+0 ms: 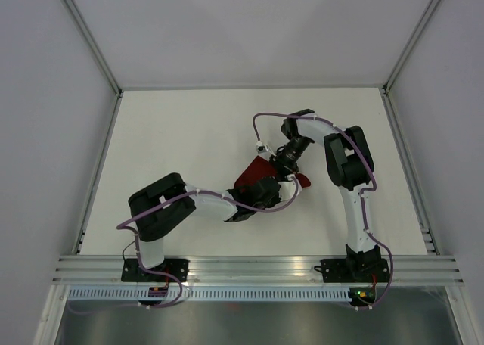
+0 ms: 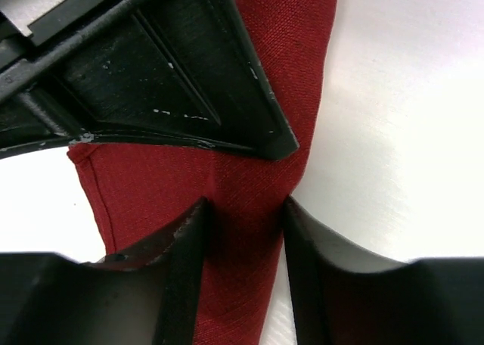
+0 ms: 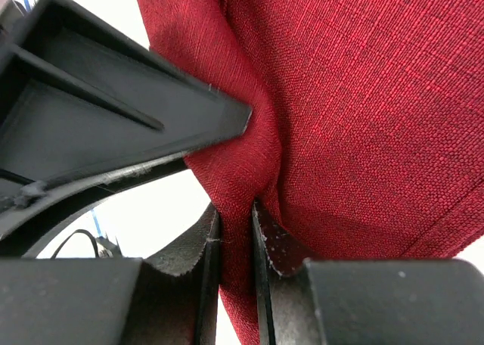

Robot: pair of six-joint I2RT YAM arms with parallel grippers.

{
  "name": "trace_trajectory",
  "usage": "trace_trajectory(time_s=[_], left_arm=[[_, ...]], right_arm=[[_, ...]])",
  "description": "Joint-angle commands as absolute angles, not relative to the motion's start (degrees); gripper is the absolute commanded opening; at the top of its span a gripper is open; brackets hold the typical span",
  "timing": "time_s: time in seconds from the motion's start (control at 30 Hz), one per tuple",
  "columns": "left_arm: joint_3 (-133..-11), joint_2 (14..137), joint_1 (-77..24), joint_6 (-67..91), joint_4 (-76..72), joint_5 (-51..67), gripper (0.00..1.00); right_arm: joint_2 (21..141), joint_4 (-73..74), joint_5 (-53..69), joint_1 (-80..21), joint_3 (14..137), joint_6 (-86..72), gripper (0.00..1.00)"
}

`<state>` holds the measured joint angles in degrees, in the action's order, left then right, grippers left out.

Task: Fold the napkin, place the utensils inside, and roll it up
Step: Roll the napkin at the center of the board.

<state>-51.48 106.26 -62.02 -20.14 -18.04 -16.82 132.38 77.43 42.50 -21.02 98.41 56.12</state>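
The maroon napkin [image 1: 248,175] is bunched at the table's middle, mostly hidden under both grippers; a small corner shows to the right [image 1: 304,181]. My left gripper [image 1: 266,184] is closing on a narrow bunched strip of the napkin [image 2: 151,186] that passes between its jaws [image 2: 246,209]. My right gripper [image 1: 281,171] pinches a fold of the napkin [image 3: 363,95] tightly between its nearly closed jaws [image 3: 236,209]. The two grippers sit tip to tip; each sees a finger of the other [image 2: 151,73] [image 3: 113,110]. No fork is in view.
The white table [image 1: 174,133] has raised metal rails on the left [image 1: 98,171] and right [image 1: 408,171], and white walls stand behind it. A purple cable [image 1: 265,118] loops above the right wrist.
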Motion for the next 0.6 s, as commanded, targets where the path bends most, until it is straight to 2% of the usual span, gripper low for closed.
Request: trace_trajectory(time_s=[0.0, 0.07, 0.13, 0.23, 0.27, 0.3, 0.4, 0.57], left_arm=[[-52.8, 107.9, -61.1, -19.3, -18.7, -15.1, 0.40], [-52.6, 108.1, -61.0, -18.3, -18.3, -14.6, 0.26], [-52.4, 108.1, -60.9, -17.3, -17.5, -13.5, 0.12], [-52.0, 108.1, -60.6, -15.4, -16.3, -11.3, 0.02], [-51.9, 108.1, -60.3, -14.9, -16.2, -10.6, 0.02], [-51.6, 108.3, -60.2, -14.3, -15.7, -9.3, 0.02], [-51.6, 109.0, -59.6, -12.0, -14.9, -7.5, 0.02], [-51.4, 109.0, -57.4, -8.4, -13.3, -1.3, 0.02]], right_arm=[[137.2, 72.0, 35.1, -21.4, 96.4, 58.4, 0.18], [137.0, 71.7, 35.2, -21.3, 96.4, 58.2, 0.22], [136.5, 71.4, 35.2, -21.1, 96.3, 57.8, 0.31], [135.2, 70.7, 36.2, -20.8, 96.0, 57.0, 0.45], [134.7, 70.6, 36.6, -20.7, 96.0, 56.9, 0.48], [133.3, 70.2, 37.4, -20.6, 95.7, 56.5, 0.55], [129.4, 67.1, 38.7, -19.7, 94.4, 54.1, 0.66], [123.7, 59.7, 40.9, -17.1, 92.5, 47.6, 0.74]])
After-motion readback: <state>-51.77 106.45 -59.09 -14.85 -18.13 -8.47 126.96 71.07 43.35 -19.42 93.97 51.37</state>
